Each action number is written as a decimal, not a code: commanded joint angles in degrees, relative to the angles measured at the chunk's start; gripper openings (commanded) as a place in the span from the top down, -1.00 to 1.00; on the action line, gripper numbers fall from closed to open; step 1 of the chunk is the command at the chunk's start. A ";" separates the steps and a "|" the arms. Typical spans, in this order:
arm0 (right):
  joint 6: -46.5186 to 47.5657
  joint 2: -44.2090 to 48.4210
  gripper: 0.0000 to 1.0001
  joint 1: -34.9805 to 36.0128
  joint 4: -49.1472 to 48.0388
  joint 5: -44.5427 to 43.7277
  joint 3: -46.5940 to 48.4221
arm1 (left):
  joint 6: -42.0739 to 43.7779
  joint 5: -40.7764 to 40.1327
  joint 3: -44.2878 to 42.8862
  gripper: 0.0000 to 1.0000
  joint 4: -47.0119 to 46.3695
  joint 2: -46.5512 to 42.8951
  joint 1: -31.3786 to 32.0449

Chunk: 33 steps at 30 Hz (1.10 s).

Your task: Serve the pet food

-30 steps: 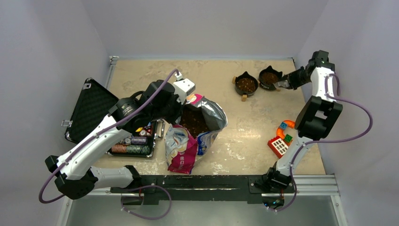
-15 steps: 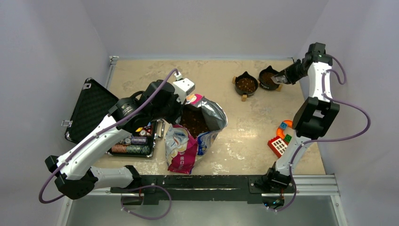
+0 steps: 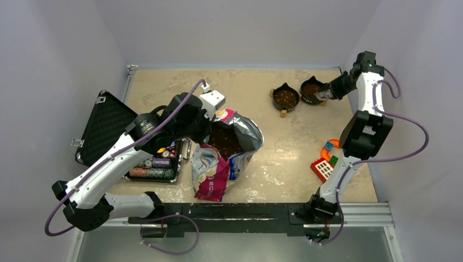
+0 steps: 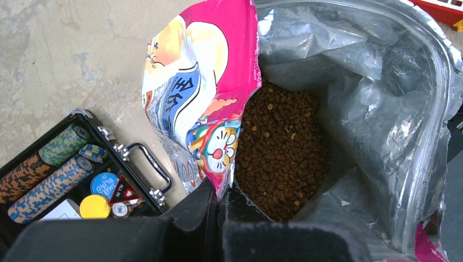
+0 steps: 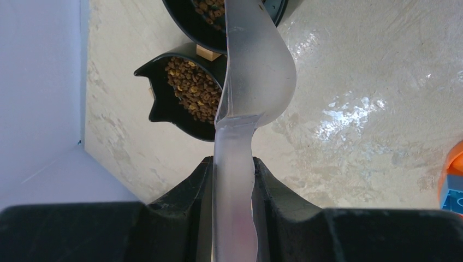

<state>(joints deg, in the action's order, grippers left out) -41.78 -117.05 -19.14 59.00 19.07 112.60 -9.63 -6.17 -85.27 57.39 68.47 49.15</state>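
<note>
**Left claw** (image 4: 218, 196): clenched on rim of pink-blue cartoon-printed foil bag (image 4: 199, 93), bench 8 o'clock. Mouth agape, brown dry kibble pellets (image 4: 284, 147) inside.

**Right claw** (image 5: 232, 169): grasping handle of translucent plastic scoop (image 5: 254, 71) near two black cat-eared bowls (image 3: 285, 98), 1 o'clock, both holding kibble.

**Risks:**
- Thin pinch slips; bag slumps shut or spills.
- Scoop clips bowl rim, scattering pellets.
- Smooth handle twists in grip.

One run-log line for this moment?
left gripper: shut on bag rim | right gripper: shut on scoop | bag: open, kibble inside | near bowl: kibble | far bowl: kibble
</note>
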 commanded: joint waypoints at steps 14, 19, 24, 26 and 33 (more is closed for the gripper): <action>-10.36 22.34 1.00 -3.80 -38.35 25.64 -34.23 | -4.85 1.73 -3.61 1.00 -9.87 -4.24 -0.27; -8.62 27.31 1.00 -3.78 -50.84 33.37 -45.54 | -5.14 1.07 -3.08 1.00 -9.42 -5.25 -0.22; -7.60 35.64 1.00 -3.58 -67.42 45.08 -60.57 | -5.45 0.07 -1.89 1.00 -9.32 -6.34 -0.24; -3.56 39.88 1.00 -3.32 -65.67 46.26 -64.90 | -5.64 -0.17 -1.75 1.00 -8.92 -6.50 -0.28; 0.79 47.00 1.00 -0.01 -57.84 40.73 -77.97 | -7.74 -1.52 -2.15 1.00 -7.67 -6.50 -0.28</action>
<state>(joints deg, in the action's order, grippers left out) -43.40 -71.31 -21.26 1.21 59.72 40.34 -14.94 -7.90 -84.47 58.30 66.50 48.75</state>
